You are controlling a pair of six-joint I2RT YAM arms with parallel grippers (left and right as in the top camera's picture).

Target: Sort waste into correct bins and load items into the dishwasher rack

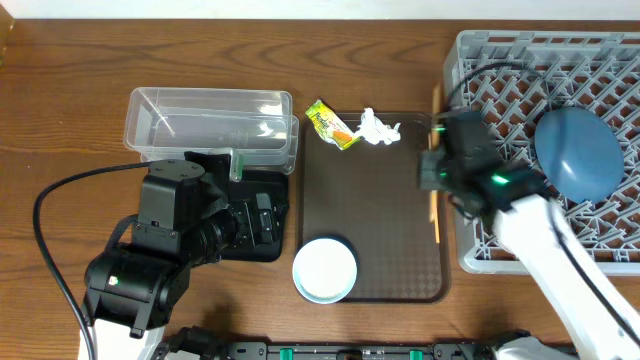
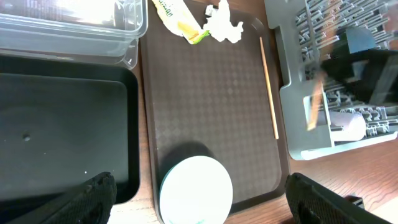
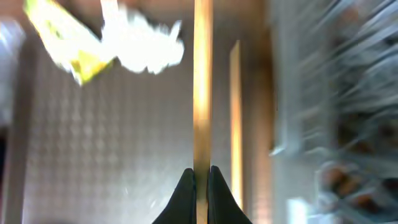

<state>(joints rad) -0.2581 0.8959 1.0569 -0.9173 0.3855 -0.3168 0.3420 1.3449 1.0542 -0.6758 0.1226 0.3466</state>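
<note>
My right gripper is shut on one wooden chopstick and holds it above the right edge of the brown tray, beside the grey rack. The other chopstick lies along that tray edge. The snack wrapper and white tissue lie at the tray's far end. A pale mint bowl sits at the tray's near left corner. The dark-blue bowl rests in the rack. My left gripper is open and empty above the black bin and the bowl. The clear tub stands behind it.
The brown serving tray fills the middle of the wooden table between the bins and the rack. The right wrist view is blurred. My right arm crosses the rack's near left corner and hides part of it.
</note>
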